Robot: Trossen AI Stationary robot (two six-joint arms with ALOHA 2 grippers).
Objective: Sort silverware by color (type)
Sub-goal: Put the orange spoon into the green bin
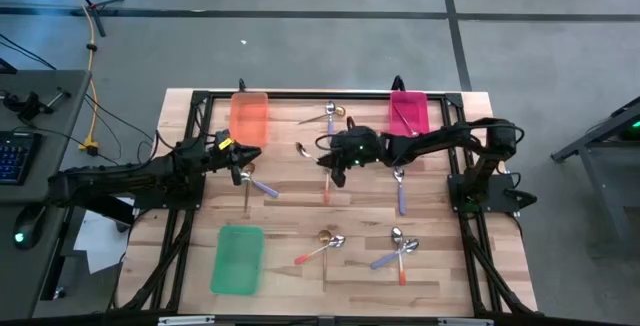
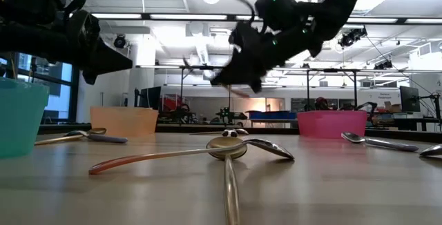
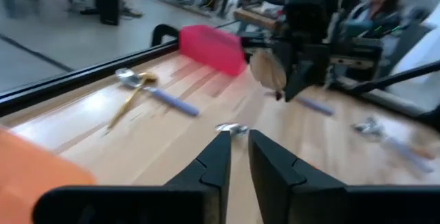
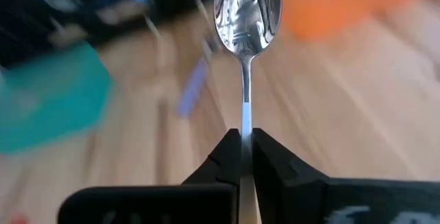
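My right gripper (image 1: pixel 327 163) hangs above the table's middle, shut on a spoon with a silver bowl (image 4: pixel 247 11). The bowl sticks out past the fingertips toward the table's left and also shows in the left wrist view (image 3: pixel 267 71). My left gripper (image 1: pixel 241 169) hovers left of centre, empty, with a narrow gap between its fingers (image 3: pixel 238 138). It is above a gold spoon (image 1: pixel 247 194) and a purple-handled spoon (image 1: pixel 266 188) that lie flat on the wood. An orange tray (image 1: pixel 250 116), a pink tray (image 1: pixel 409 112) and a green tray (image 1: pixel 238 258) rest on the table. My right gripper pinches the spoon's handle a short way behind the bowl, between its two fingers. The fingers run along the spoon, which points the same way as them. The spoon is lifted clear of the table, bowl foremost; the rest of the handle runs back between the fingers, hidden.
Other spoons lie loose on the table: a gold and a purple one at the far edge (image 1: pixel 331 116), a purple one (image 1: pixel 401 194) right of centre, and crossed ones near the front (image 1: pixel 327 241) (image 1: pixel 400 248). An orange-red handle (image 1: pixel 325 191) shows below my right gripper.
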